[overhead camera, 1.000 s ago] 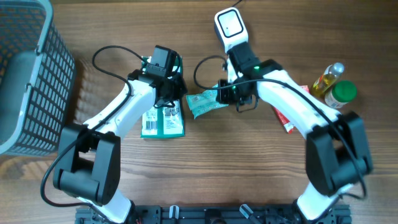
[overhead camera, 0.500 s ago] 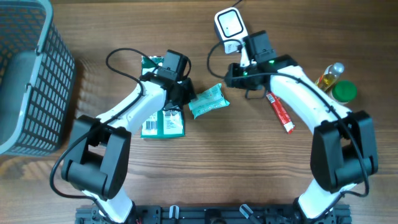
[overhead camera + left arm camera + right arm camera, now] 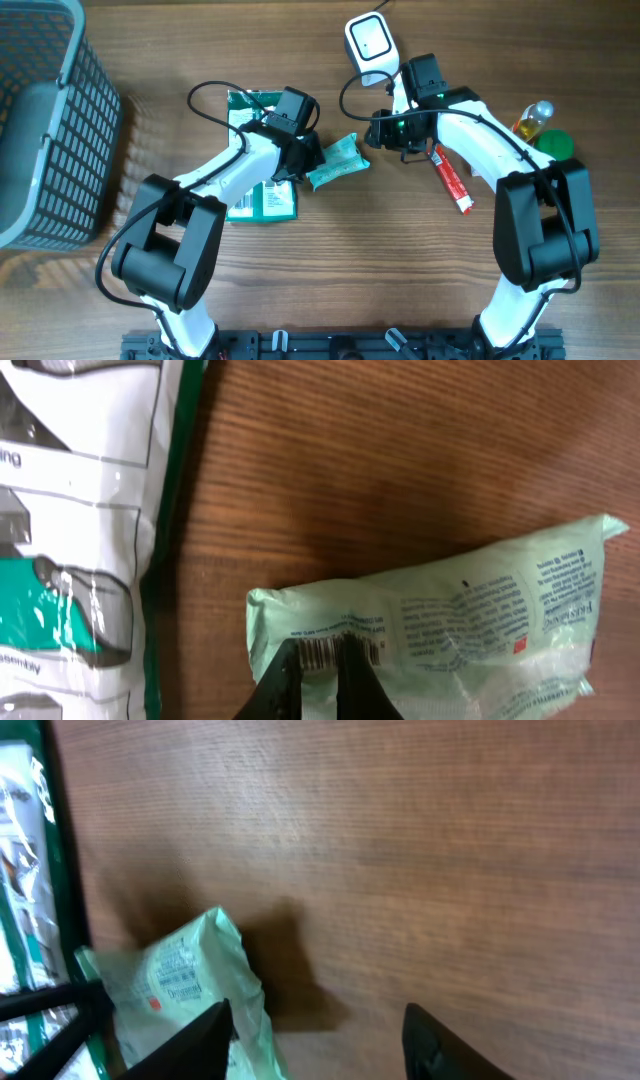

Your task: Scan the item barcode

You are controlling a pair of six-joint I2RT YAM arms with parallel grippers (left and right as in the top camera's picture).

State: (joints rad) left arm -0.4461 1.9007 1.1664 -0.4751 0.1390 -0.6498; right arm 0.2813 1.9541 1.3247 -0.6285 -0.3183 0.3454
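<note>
Handover just made. My right tool let go of pale green packet and backed off toward white scanner; fingers now spread, empty. My left tool came over from green-white pack, now pinching packet's left edge, right at barcode. Packet lies on worktop between both arms. Judgement: my fingers partly cover barcode, scan not yet done. Packet print too small to read; small red mark only.
</note>
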